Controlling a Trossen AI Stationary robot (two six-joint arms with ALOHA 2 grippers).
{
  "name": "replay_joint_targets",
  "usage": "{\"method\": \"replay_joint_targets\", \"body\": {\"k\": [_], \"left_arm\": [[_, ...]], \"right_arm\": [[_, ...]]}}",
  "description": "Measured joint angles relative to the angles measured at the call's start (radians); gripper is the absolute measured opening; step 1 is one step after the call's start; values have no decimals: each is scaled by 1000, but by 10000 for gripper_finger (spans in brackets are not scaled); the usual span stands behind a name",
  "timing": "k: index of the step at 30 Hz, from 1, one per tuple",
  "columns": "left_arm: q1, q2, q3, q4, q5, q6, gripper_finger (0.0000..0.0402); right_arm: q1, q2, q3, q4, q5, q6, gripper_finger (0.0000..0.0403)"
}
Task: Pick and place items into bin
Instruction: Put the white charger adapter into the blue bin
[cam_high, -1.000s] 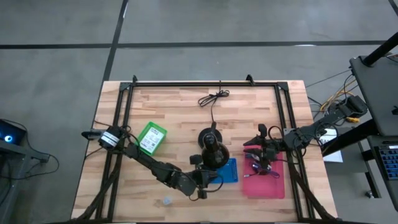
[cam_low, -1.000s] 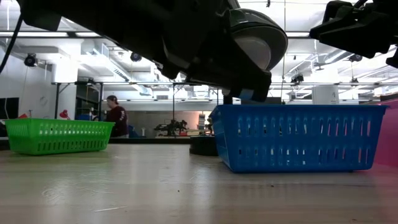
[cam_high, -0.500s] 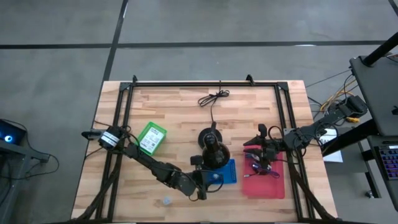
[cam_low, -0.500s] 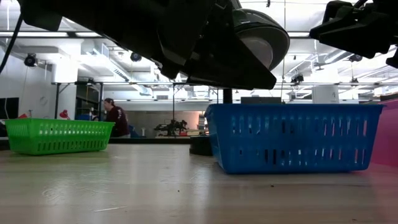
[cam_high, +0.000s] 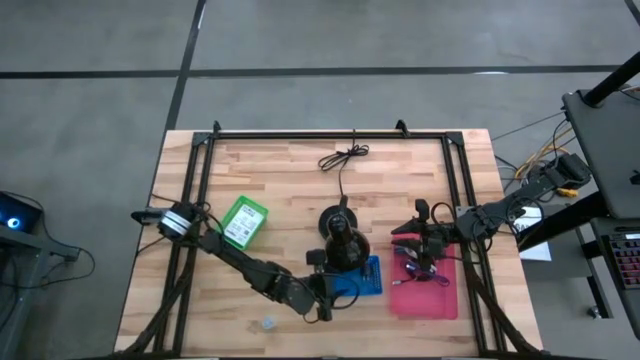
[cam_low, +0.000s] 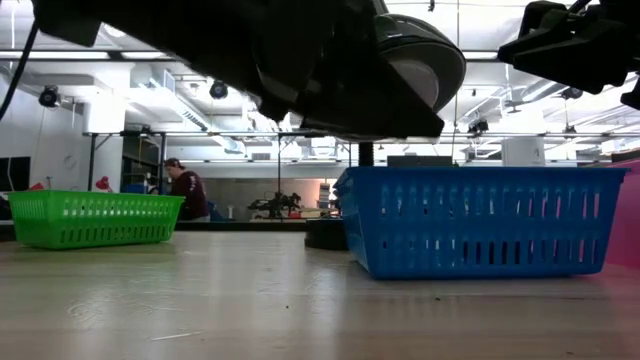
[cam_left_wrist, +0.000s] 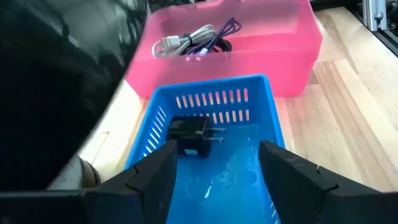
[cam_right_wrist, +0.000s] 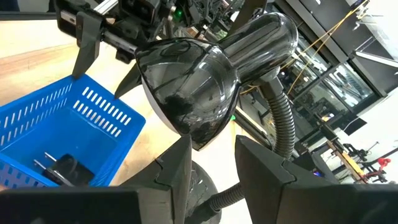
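Black plug-like adapter (cam_left_wrist: 191, 135) with metal prongs lies loose on the floor of the blue slotted plastic basket (cam_left_wrist: 249, 102), near its far wall — nothing touches it. Just above the basket's near end hangs the left gripper (cam_left_wrist: 214, 171), its two dark fingers spread wide and empty. Beyond the basket stands a pink plastic bin (cam_left_wrist: 292, 46) holding white and purple cables (cam_left_wrist: 199, 40). The right gripper (cam_right_wrist: 211, 162) hovers over the pink bin, fingers parted with nothing visible between them — facing a glossy black gooseneck desk lamp (cam_right_wrist: 193, 99). A green slotted basket (cam_high: 243, 221) sits well apart on the wooden table (cam_high: 290, 170).
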Motion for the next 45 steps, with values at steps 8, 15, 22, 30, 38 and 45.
{"method": "replay_joint_targets", "body": {"k": [8, 15, 22, 30, 38, 45], "left_arm": [[0, -57, 2, 1, 10, 12, 210], [0, -101, 6, -1, 57, -88, 210], [-3, -150, 2, -82, 138, -91, 210], [-5, -219, 2, -311, 152, -239, 210], [-1, -308, 6, -537, 323, -578, 210], [4, -380, 5, -718, 543, -1016, 210]], "right_arm": [[0, 0, 0, -3, 0, 0, 111], [0, -1, 0, -4, 0, 0, 111], [0, -1, 0, -9, 0, -3, 111], [0, -1, 0, -11, 0, -3, 111], [0, -1, 0, -11, 0, -3, 111], [0, -1, 0, -11, 0, -2, 111]]}}
